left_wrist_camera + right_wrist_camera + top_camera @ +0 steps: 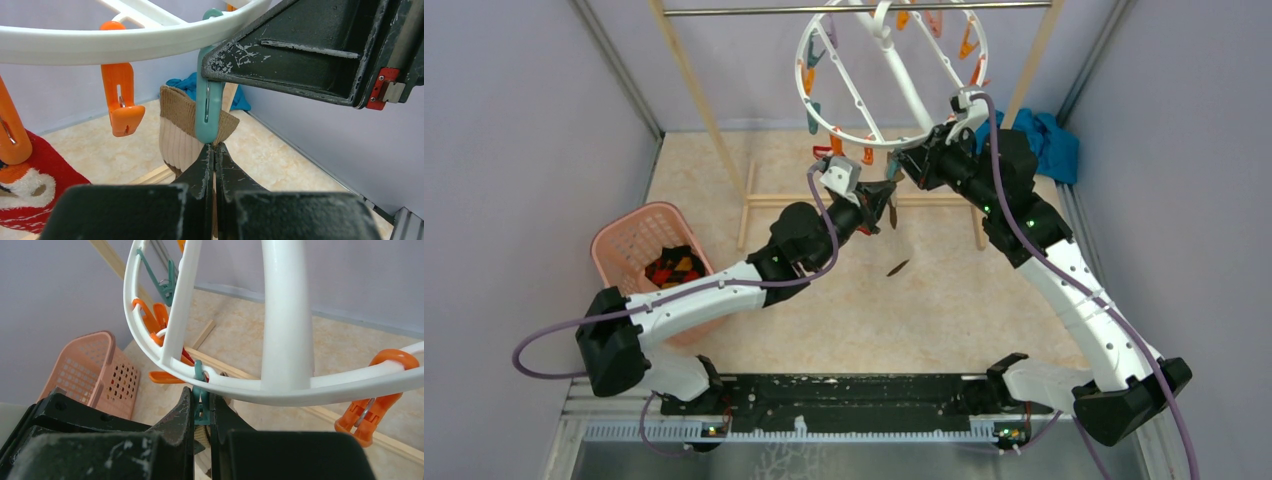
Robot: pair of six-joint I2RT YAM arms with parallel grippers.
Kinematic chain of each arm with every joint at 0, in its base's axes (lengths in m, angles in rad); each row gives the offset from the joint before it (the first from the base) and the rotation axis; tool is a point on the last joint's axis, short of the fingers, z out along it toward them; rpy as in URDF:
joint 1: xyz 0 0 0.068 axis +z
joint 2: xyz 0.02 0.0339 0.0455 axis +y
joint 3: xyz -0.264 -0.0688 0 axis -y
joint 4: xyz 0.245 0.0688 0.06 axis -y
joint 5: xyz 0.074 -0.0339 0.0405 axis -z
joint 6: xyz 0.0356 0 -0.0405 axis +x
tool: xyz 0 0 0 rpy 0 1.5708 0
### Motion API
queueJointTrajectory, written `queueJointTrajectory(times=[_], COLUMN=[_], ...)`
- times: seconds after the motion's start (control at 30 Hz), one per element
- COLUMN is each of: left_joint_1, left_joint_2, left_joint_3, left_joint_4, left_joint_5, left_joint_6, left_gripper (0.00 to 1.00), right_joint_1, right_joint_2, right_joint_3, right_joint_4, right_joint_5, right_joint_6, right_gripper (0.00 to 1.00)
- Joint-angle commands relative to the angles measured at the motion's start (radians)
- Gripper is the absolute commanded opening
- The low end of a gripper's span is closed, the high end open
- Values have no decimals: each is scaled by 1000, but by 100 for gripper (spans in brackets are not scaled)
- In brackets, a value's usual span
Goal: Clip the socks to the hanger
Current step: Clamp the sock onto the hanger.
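The white round hanger (891, 75) hangs from the metal bar, with orange and teal clips on its ring (100, 42). My left gripper (215, 149) is shut on a brown and beige sock (177, 132) and holds its cuff up against a teal clip (209, 112). My right gripper (201, 399) is shut on that teal clip's (201, 407) upper end, just under the ring (280, 385). In the top view both grippers, left (888, 207) and right (911, 162), meet under the ring's near edge. A red sock (35, 185) hangs from an orange clip at the left.
A pink basket (629, 238) at the left holds more socks (674, 268). A teal-blue cloth (1052, 140) lies at the back right. The wooden rack's feet and crossbar (764, 200) stand under the hanger. A small dark shape (898, 267) lies on the floor.
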Motion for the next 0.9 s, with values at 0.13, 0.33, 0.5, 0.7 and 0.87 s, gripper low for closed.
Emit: queueJointTrajectory(times=[0.13, 0.33, 0.5, 0.7, 0.87], left_joint_1=[-13, -22, -30, -32, -31], left_joint_2=[9, 28, 41, 32, 29], left_joint_3=[55, 79, 95, 83, 69], left_joint_4=[68, 77, 83, 85, 85], left_joint_5=[-18, -39, -56, -63, -63], left_joint_6=[22, 41, 63, 74, 83], left_gripper=[0, 0, 0, 0, 0], right_joint_1=[-4, -3, -4, -3, -3], right_joint_2=[-13, -14, -20, -23, -32], right_joint_3=[15, 20, 23, 25, 24], right_joint_4=[-47, -42, -40, -42, -26], right_joint_5=[-9, -8, 0, 10, 25], right_joint_6=[9, 13, 13, 11, 19], right_gripper=[0, 0, 0, 0, 0])
